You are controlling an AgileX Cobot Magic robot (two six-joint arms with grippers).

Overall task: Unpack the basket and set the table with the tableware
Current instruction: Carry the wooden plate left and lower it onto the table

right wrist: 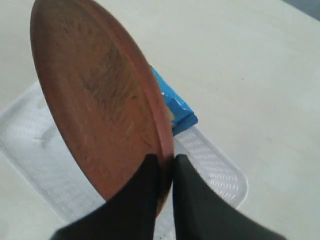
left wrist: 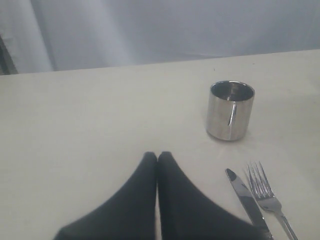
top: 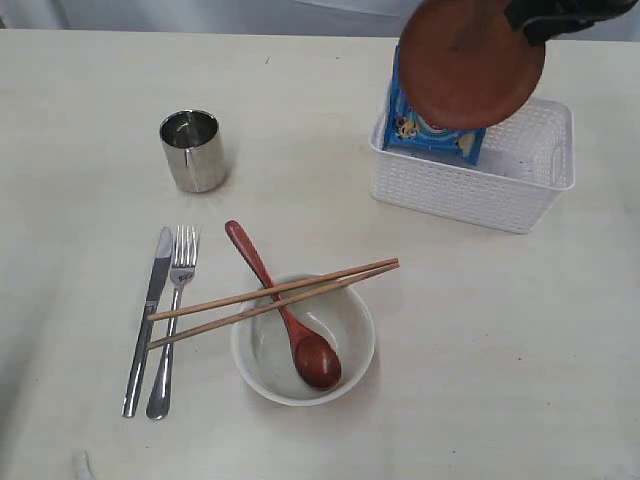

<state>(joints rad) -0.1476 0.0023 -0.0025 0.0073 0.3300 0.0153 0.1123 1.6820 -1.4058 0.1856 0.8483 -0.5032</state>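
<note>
**Exterior view:** My right end effector point(top: 545, 20) holds the round brown plate point(top: 470, 65) on edge over the white basket point(top: 480, 190). Only a blue packet point(top: 430, 135) shows inside the basket. On the desk point(top: 520, 360) stand the steel cup point(top: 192, 150) and the knife point(top: 148, 320) beside the fork point(top: 172, 320). The white bowl point(top: 262, 355) holds the wooden spoon point(top: 290, 320), and the chopsticks point(top: 270, 300) lie across its rim. As I judge it, the plate is the last piece to place. I should carry it clear of the packet, turn it level, then lower it flat onto bare desk near the bowl. A thin pinch on the rim may let it swing, so I should go slowly.

**Left wrist view:** My left end effector point(left wrist: 158, 160) has its tips pressed together with nothing between them, well away from the cup. The exterior camera misses this arm altogether. Plate and basket are absent here.

**Right wrist view:** This is the closest view of the grip itself, where narrow jaws are clamped on the plate's rim with the basket below. The place setting cannot be seen from here.
</note>
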